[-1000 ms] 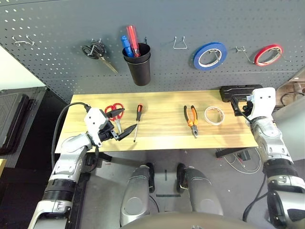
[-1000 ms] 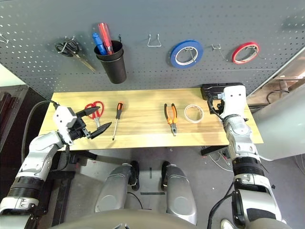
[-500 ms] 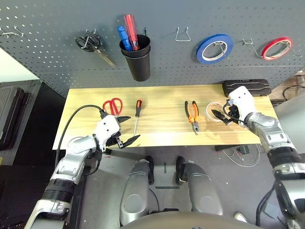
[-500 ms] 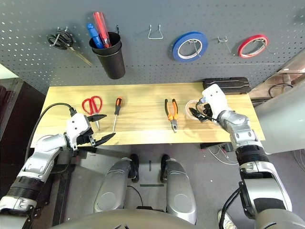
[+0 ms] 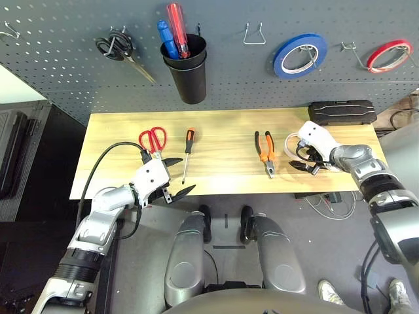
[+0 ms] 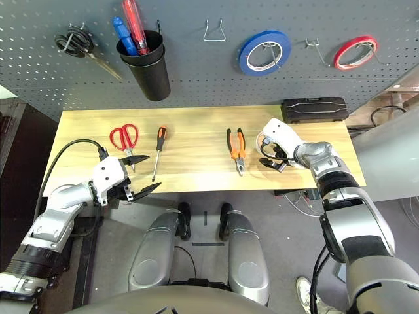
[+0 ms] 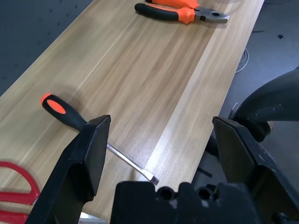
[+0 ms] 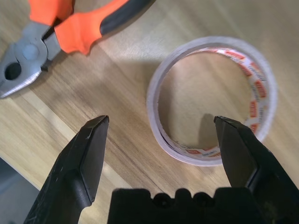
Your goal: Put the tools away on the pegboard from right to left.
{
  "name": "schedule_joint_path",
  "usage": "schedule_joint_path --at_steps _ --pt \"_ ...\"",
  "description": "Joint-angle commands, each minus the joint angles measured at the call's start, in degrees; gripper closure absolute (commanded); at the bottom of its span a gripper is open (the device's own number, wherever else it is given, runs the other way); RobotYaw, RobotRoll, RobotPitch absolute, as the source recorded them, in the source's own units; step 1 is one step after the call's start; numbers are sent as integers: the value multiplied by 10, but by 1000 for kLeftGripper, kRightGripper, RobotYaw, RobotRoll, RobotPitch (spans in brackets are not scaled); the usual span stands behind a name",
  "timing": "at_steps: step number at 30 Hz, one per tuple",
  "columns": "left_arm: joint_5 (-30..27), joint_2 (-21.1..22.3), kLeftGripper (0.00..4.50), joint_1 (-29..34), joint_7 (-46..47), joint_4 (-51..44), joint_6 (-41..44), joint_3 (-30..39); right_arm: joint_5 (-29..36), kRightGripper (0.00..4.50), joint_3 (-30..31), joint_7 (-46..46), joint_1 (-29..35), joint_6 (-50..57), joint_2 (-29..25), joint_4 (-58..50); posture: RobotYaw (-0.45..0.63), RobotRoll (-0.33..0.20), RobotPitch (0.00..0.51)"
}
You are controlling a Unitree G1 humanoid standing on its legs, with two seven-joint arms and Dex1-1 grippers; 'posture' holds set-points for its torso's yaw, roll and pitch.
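The white tape roll lies flat on the wooden table, right of the orange-and-black pliers. My right gripper hovers open just over the roll, one finger on each side of its near rim, not touching it. The screwdriver and the red-handled scissors lie at the table's left. My left gripper is open and holds nothing at the front edge, near the screwdriver's tip. The pegboard rises behind the table.
On the pegboard hang black-handled scissors, a black cup with two screwdrivers, a bare wire hook, a blue tape roll and a red tape roll. A black case lies at the table's back right.
My right gripper has come from beside the black case down and left to the white tape roll. My left gripper has come down a little at the table's front edge. The camera has shifted.
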Motion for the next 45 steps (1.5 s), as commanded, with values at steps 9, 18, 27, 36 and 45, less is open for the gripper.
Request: schedule_joint_path --at_steps 9,18,27,36,45 --pt "14 12 0 34 17 -37 30 -9 -38 1772 16 -18 -10 -6 17 72 150 0 363" --pt "-8 -1 0 25 13 -36 22 -9 -22 4459 -6 -40 6 -26 -6 48 138 0 341" --pt "-78 -33 0 11 1 -69 30 6 21 4459 -65 -88 109 -86 -35 -94 125 0 294" --pt "-159 -73 0 1 -11 -105 24 23 25 4459 -124 -215 274 -207 -39 -301 112 0 244" --pt "-201 -92 0 -13 -14 -126 26 27 -17 4459 -142 -349 328 -324 -40 -353 97 0 209"
